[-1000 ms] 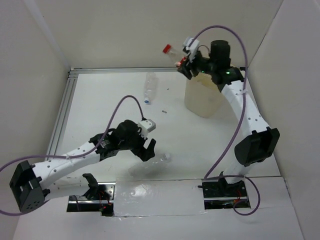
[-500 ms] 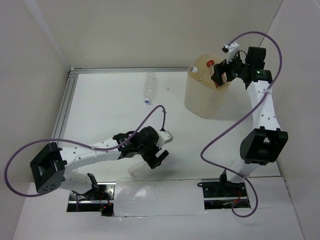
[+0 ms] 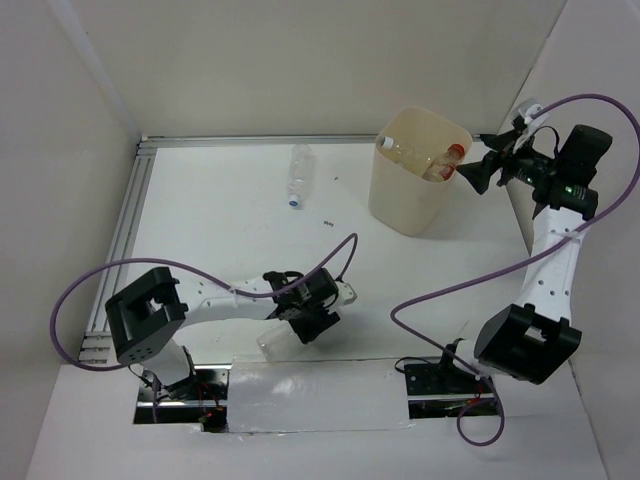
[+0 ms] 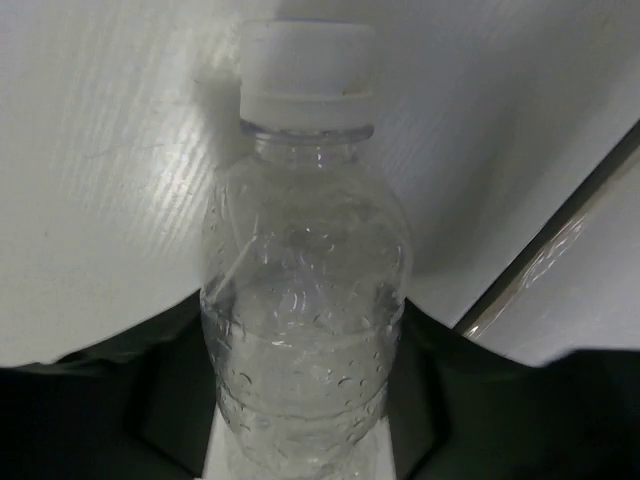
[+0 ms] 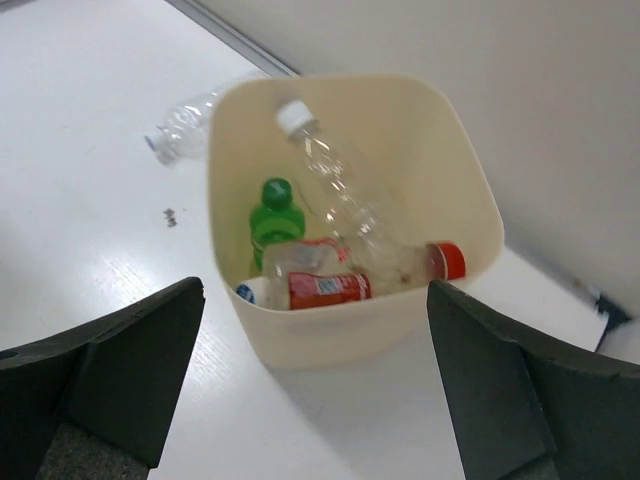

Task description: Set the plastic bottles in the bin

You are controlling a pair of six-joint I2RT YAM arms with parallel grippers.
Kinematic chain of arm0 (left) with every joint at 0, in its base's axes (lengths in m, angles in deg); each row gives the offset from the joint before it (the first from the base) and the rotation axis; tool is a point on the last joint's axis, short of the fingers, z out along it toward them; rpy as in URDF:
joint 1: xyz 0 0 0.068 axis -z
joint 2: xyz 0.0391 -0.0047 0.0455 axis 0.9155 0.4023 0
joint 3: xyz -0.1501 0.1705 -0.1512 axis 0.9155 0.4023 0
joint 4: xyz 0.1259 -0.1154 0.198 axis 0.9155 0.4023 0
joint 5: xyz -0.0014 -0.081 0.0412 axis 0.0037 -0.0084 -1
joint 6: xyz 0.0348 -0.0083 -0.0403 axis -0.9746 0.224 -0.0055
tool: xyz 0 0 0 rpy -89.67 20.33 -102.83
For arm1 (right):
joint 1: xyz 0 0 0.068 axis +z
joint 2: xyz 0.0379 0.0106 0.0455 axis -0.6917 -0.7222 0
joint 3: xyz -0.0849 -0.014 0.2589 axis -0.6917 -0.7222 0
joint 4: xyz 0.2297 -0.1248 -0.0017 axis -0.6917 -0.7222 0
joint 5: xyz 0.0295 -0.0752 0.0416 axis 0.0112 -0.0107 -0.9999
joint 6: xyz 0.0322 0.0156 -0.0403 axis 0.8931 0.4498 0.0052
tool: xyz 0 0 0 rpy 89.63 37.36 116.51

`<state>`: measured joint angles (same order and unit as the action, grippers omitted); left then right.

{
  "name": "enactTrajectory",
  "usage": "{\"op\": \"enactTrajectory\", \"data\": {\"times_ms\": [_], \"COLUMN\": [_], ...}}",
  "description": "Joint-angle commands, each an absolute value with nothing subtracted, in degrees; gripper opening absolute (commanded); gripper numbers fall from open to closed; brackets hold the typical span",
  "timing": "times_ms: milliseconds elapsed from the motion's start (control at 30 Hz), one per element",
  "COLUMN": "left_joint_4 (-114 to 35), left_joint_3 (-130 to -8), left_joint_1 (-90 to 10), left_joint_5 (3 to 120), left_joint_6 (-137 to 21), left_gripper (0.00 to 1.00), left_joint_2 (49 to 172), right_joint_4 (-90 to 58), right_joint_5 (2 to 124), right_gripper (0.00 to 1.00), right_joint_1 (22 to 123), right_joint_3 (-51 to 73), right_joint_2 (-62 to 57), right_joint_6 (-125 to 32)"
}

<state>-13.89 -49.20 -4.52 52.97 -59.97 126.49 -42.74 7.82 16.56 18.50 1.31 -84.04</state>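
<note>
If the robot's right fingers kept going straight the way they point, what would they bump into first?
Most likely the bin: it sits straight ahead, centred between the open right fingers. Depth is hard to judge, so they might strike its near wall or pass over the rim onto the bottles inside.

The bin (image 5: 340, 340) is cream beige, the surface (image 5: 90, 150) plain white. Inside the bin there's a green bottle (image 5: 275, 215) and a red-capped bottle (image 5: 330, 288) with a red label. The white-capped bottle (image 4: 305, 300) is clear.

White table (image 3: 200, 230) boxed in by plain cream walls (image 3: 300, 70).
</note>
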Motion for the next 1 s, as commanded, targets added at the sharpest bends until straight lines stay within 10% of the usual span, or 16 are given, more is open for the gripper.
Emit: {"op": "enactTrajectory", "data": {"times_ms": [0,133,433,967], "left_joint_4": [-12.3,-12.3,-33.5,-71.1], "left_joint_3": [-54.3,-62.9,-90.2,-127.1], "left_joint_1": [-4.4,-6.0,-15.7,-23.9], "left_joint_5": [50.1,48.9,60.6,58.4], "left_joint_6": [-60.8,-60.8,-60.1,-33.5], "left_gripper": [0.57,0.28,0.21,0.27], "left_joint_2": [126.0,123.2,128.4,161.0], "right_joint_4": [-43.8,-47.6,-56.7,-89.2], "right_joint_5": [-1.2,-3.1,-2.3,1.1], "right_gripper": [0.99,0.85,0.0,0.0], "right_joint_1": [16.8,16.3,14.4,14.4], "right_joint_3": [18.8,18.8,20.6,10.8], "right_joint_2": [3.0,3.0,4.0,4.5], "right_joint_6": [-89.3,-94.2,-104.4,-135.1]}}
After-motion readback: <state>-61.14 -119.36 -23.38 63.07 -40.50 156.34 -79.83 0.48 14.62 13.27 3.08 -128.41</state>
